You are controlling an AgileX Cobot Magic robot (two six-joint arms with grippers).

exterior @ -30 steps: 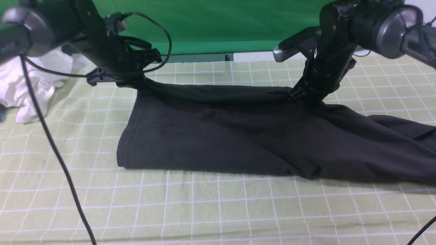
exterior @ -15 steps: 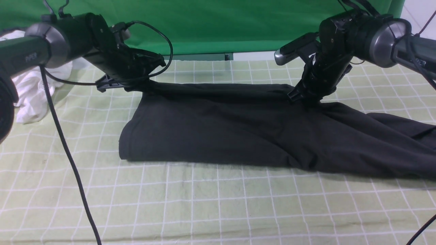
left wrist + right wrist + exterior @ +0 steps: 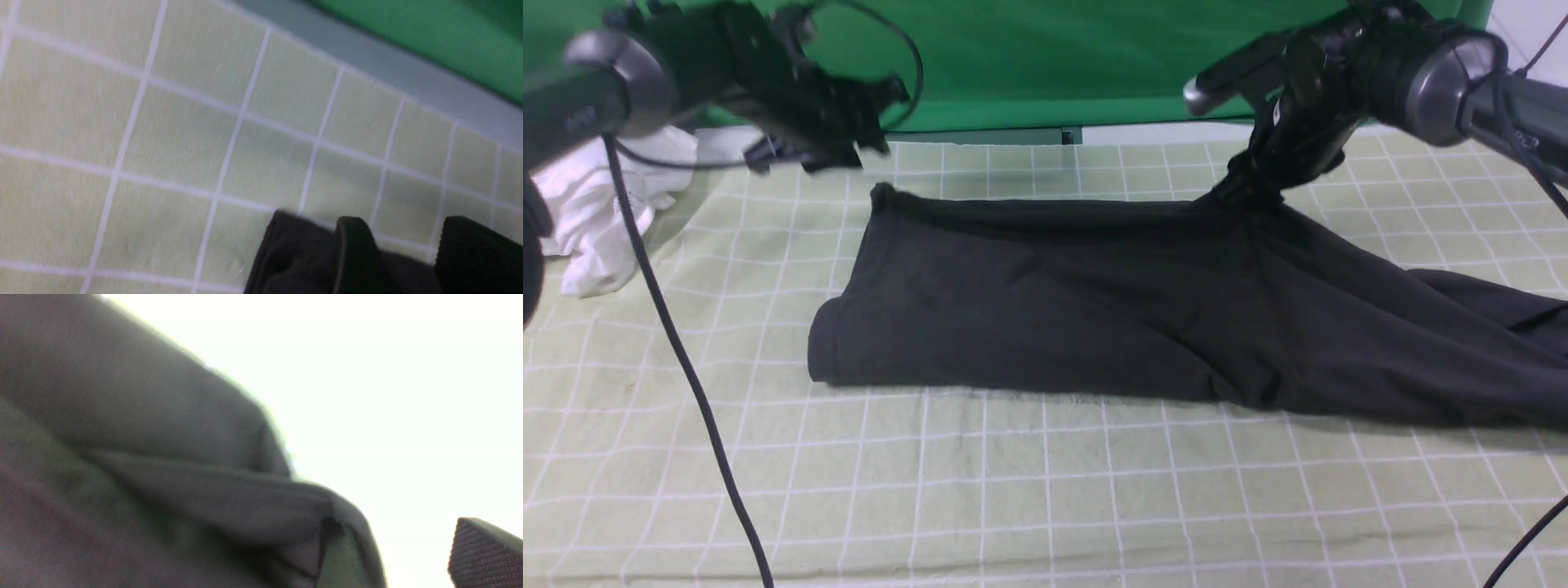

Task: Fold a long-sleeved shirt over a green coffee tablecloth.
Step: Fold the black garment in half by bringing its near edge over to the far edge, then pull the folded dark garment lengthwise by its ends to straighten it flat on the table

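Starting at the left edge, note loose black cable [image 3: 678, 335] hanging past the shirt's left end; risk of snagging on a low sweep of the arm. At upper left of the frame, note left gripper [image 3: 849, 149] with jaws apart and nothing between them, just above the upper left corner of long-sleeved shirt [image 3: 1029, 310]. Before any new pinch, check for alignment with that raised corner; likely to miss, or to take only one layer, with too high or too slanted an approach. Across the middle, find the shirt spread wide over green tablecloth [image 3: 1013, 490], with upper edge bunched and lower edge roughly straight. Avoid dragging; liable to skew the fold through uneven pull from one side, or to ruck the tablecloth through pressing too deep. At upper right, note right gripper [image 3: 1248, 194] with jaws spread, yet with fabric peaked at the tips. Cannot tell, with one finger hidden by fabric, whether free or caught. Confirm release before retracting; otherwise likely to hoist the peak and undo the fold. Toward the right edge, allow for fabric running out of frame; prone to trailing or twisting if left unstraightened.
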